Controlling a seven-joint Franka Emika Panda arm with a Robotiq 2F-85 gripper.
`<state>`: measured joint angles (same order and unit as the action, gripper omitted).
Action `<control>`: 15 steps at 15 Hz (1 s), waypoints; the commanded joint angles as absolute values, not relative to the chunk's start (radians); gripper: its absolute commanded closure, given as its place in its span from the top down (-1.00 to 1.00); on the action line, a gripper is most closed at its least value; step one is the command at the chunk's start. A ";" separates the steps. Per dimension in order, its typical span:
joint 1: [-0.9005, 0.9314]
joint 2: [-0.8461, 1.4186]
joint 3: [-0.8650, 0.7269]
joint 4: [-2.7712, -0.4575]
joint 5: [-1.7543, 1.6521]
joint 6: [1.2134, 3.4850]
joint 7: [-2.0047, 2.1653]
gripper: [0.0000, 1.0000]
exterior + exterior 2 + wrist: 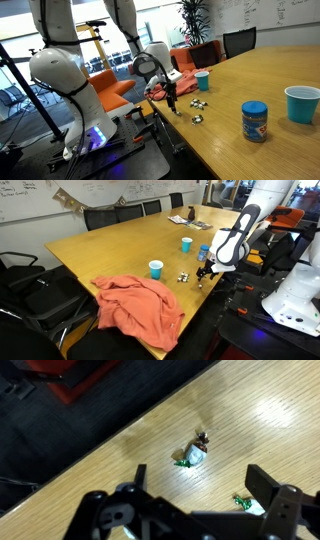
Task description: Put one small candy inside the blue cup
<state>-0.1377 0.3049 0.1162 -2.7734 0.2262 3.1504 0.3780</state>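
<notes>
Several small candies lie near the table edge, shown in both exterior views (198, 104) (184, 277). In the wrist view one shiny wrapped candy (193, 456) lies on the wood just ahead of the jaws. Another candy (244, 504) sits by the right finger, partly hidden. My gripper (200, 490) is open and empty, and it hovers low over the table edge beside the candies (171, 98) (203, 273). One blue cup (202, 80) (155, 269) stands close behind the candies. A second blue cup (302, 103) (186, 244) stands farther along the table.
A blue-lidded jar (255, 121) (203, 253) stands on the wooden table (100, 250). A red cloth (140, 305) hangs over the table's corner. Black chairs (40, 295) line the sides and orange seats (112, 88) stand behind the arm.
</notes>
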 commanded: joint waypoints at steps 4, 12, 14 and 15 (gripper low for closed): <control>-0.275 0.420 0.205 -2.738 0.236 3.254 0.312 1.00; -0.277 0.497 0.204 -2.693 0.225 3.259 0.307 0.86; -0.272 0.510 0.204 -2.686 0.224 3.260 0.307 0.38; -0.268 0.515 0.203 -2.682 0.225 3.260 0.307 0.36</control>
<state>-0.2758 0.4904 0.1996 -2.6919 0.2214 3.2250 0.3331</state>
